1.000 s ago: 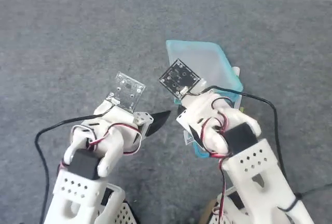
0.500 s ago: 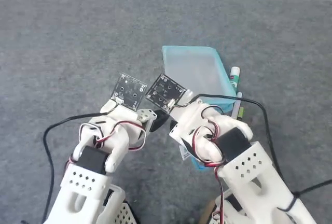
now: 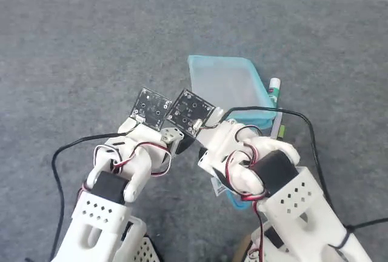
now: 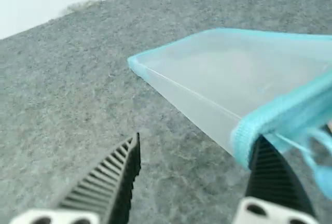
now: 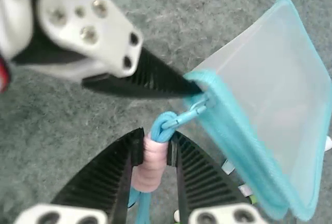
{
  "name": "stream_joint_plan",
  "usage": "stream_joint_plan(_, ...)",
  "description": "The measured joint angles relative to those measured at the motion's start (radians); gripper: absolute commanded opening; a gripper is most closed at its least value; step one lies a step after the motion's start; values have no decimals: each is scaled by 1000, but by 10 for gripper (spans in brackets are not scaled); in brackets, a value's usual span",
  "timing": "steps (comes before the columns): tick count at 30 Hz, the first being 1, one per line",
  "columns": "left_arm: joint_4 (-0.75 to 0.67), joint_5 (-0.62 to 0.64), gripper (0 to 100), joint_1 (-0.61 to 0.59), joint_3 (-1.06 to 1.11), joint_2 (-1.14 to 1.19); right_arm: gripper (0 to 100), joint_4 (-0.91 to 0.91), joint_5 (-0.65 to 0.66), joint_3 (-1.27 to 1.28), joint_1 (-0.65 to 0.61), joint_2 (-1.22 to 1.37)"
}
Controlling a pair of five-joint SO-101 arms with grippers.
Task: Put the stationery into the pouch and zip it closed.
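Observation:
The clear pouch (image 3: 223, 85) with teal edging lies on the grey felt, beyond both arms. My right gripper (image 5: 153, 157) is shut on the pink zipper pull (image 5: 150, 168), which a teal loop joins to the pouch's zipper end (image 5: 203, 90). In the left wrist view my left gripper (image 4: 197, 142) stands open at that same near corner of the pouch (image 4: 244, 130). One of its black fingers (image 5: 148, 81) touches the corner; the other stays over bare felt. A white and green pen (image 3: 274, 90) lies along the pouch's right side, outside it.
Grey felt (image 3: 91, 56) covers the table, with free room to the left and behind the pouch. The two wrist camera boards (image 3: 173, 110) nearly touch in the middle. Black cables (image 3: 303, 128) loop around both arms.
Both arms have drawn together. The left gripper has come right to the pouch's near corner. The right gripper has dragged the pouch a little toward me by its pull, uncovering more of the pen.

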Motion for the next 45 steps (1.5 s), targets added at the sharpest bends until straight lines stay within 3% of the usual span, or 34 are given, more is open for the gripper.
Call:
stream_joint_plan(10, -25, 23, 314, -81, 2, 0, 6, 97, 58, -8, 64, -17)
stream_joint_plan(20, -40, 26, 314, -89, 17, 0, 6, 104, 118, 106, 245, -207)
stream_joint_plan(30, -40, 34, 314, -150, 17, 0, 6, 112, 158, 123, 425, -229)
stream_joint_plan(37, -8, 31, 331, -60, 40, 0, 6, 101, 127, 107, 361, -221)
stream_joint_plan(45, 66, 25, 376, 0, 25, 0, 6, 124, 63, -158, 218, 46)
